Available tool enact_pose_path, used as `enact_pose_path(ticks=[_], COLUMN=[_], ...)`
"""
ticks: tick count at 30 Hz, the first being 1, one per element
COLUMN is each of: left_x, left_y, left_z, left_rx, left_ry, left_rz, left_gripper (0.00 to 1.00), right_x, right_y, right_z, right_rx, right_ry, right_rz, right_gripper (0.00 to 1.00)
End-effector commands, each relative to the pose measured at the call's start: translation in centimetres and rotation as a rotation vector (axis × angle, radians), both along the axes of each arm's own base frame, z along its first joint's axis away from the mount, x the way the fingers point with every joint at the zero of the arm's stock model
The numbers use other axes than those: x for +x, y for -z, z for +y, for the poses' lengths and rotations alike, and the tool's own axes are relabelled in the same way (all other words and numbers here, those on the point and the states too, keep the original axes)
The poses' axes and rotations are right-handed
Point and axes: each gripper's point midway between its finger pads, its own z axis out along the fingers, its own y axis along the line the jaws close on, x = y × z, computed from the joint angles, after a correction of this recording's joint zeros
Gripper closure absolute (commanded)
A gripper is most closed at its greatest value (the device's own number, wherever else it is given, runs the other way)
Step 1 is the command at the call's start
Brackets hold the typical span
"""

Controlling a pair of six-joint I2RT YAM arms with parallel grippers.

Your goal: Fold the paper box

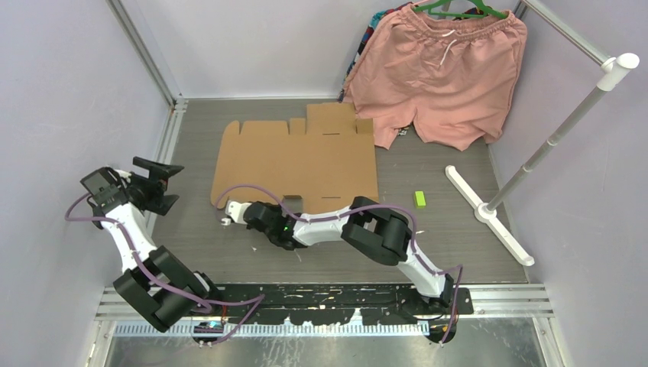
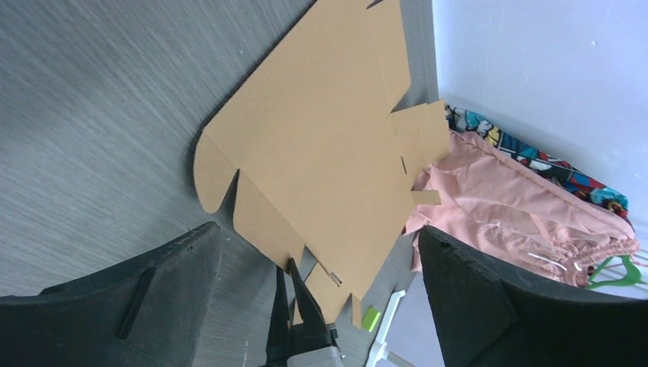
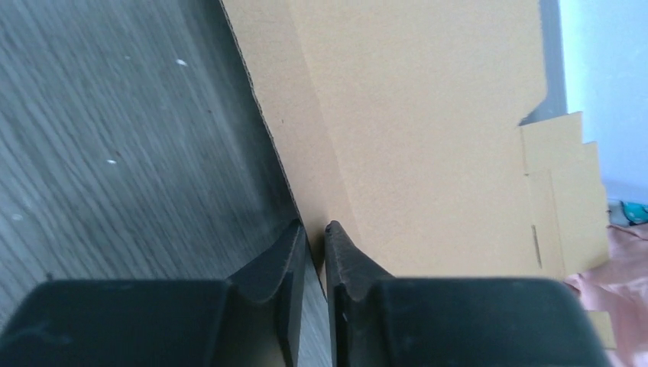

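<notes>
Paper box [image 1: 298,160] lies flat and unfolded on the grey table [image 1: 451,245], far of centre, its notched tabs along the far edge and its far right corner just beside the pink shorts [image 1: 443,76] hanging at the back.

Right gripper [image 3: 319,229] reaches leftward, low, to the sheet's near edge, left of its middle. Its claw is narrow, and the cardboard's cut edge runs into the slim gap between the two fingers, so it looks pinched there.

Left gripper [image 1: 164,183] hangs raised near the left wall, well apart from the sheet, claw spread wide, holding nothing.

Small green block [image 1: 419,199] sits on the table right of the sheet.
</notes>
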Motion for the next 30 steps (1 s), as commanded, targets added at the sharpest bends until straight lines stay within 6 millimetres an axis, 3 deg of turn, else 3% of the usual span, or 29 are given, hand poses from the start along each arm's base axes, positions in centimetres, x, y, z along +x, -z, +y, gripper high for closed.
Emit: enact_pose_path(ticks=[1,2,3,11,19,21,26,30], left_x=[1.5,1.7,1.9,4.4,7.2,7.7,8.5,8.4], left_y=[-1.7,-1.8,-1.8,-1.3,-4.4,-4.4,-2.7,-1.2], left_z=[-0.4,-0.6,-0.9,-4.3,-7.4,-8.3,-10.2,-9.7], left_rx=[-0.029,-0.039,-0.04,-0.06,-0.056,-0.054,-0.073,-0.039], left_ry=[0.06,0.076,0.094,0.281,0.466,0.506,0.595,0.598], left_rz=[-0.115,-0.126,-0.136,-0.152,-0.245,-0.246,-0.207,-0.155], left_gripper=[0.0,0.0,0.0,0.0,0.0,0.0,0.0,0.0], right_x=[1.9,2.0,2.2,2.6,1.8,1.5,0.8,0.2], right_y=[-8.5,-9.0,-9.5,-11.9,-11.6,-11.6,-11.9,-12.3], right_z=[-0.3,-0.6,-1.0,-3.8,-6.0,-6.5,-7.6,-8.5], right_rx=[0.195,0.209,0.222,0.299,0.304,0.314,0.338,0.351], right_ry=[0.072,0.082,0.095,0.15,0.177,0.183,0.194,0.201], right_rz=[-0.122,-0.131,-0.14,-0.135,-0.119,-0.114,-0.105,-0.104], right_gripper=[0.86,0.94,0.97,0.98,0.98,0.98,0.98,0.98])
